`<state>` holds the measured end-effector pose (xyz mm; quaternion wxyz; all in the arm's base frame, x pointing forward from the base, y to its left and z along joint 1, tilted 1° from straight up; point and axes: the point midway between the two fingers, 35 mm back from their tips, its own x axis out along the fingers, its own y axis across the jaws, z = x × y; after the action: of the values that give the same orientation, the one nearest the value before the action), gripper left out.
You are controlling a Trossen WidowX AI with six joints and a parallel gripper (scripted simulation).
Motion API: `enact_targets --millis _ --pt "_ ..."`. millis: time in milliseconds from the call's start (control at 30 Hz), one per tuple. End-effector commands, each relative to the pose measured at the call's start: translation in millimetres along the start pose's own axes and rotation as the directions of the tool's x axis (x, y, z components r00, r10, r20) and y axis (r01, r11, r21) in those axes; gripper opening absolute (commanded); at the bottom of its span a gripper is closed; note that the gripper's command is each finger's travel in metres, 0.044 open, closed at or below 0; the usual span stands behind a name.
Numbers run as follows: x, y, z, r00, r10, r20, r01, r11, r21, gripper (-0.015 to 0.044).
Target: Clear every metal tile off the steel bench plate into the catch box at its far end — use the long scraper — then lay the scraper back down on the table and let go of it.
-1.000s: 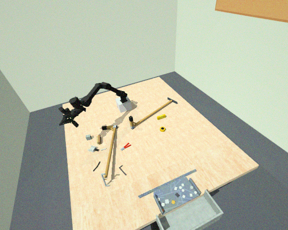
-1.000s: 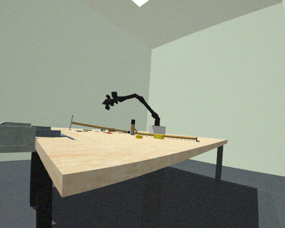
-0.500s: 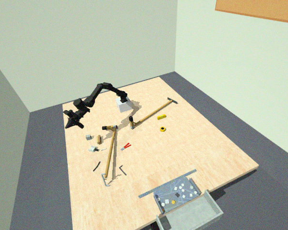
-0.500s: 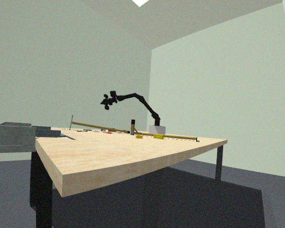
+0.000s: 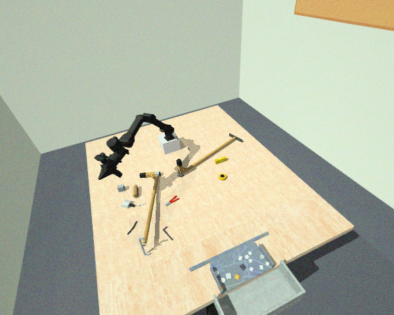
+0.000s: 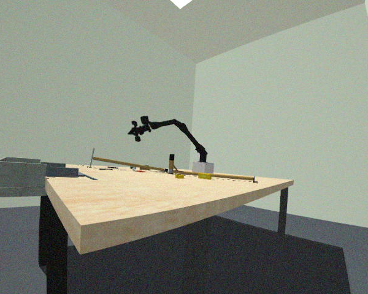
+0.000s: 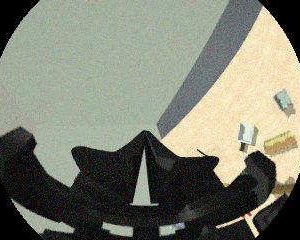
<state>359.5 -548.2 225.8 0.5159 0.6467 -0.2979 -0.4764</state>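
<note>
My gripper (image 5: pixel 100 176) (image 6: pixel 129 132) (image 7: pixel 145 134) is shut and empty, high above the table's left side. One long wooden-handled tool (image 5: pixel 151 210) (image 6: pixel 121 163) lies left of centre, with a thin metal head at its near end and a black-tipped cross-grip. Another long-handled tool (image 5: pixel 212 153) (image 6: pixel 228 175) has a flat dark blade at the far right. I cannot tell which is the scraper. Several white tiles (image 5: pixel 250 252), a dark tile (image 5: pixel 242 267) and an orange tile (image 5: pixel 237 276) lie on the steel plate (image 5: pixel 232 266). The catch box (image 5: pixel 293 279) (image 6: pixel 18 178) adjoins it at the table edge.
Red pliers (image 5: pixel 171 200), a grey block (image 5: pixel 121 188) (image 7: pixel 283 100), a wooden block (image 5: pixel 134 190) (image 7: pixel 280 143) and a hex key (image 5: pixel 168 233) lie around the left tool. A yellow level (image 5: pixel 220 159) (image 6: pixel 205 176) and a yellow tape roll (image 5: pixel 222 176) (image 6: pixel 179 176) lie right of centre.
</note>
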Motion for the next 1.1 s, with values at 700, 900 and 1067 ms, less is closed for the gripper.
enact_targets --millis 700,900,1067 --pt "-24 -24 -84 0.985 -0.1 -0.138 0.065 0.97 -0.233 0.0" --pt "-32 -30 -104 0.978 -0.125 -0.168 0.072 0.955 -0.289 0.0" --pt "-39 -35 -119 0.97 -0.146 -0.192 0.075 0.939 -0.335 0.0"
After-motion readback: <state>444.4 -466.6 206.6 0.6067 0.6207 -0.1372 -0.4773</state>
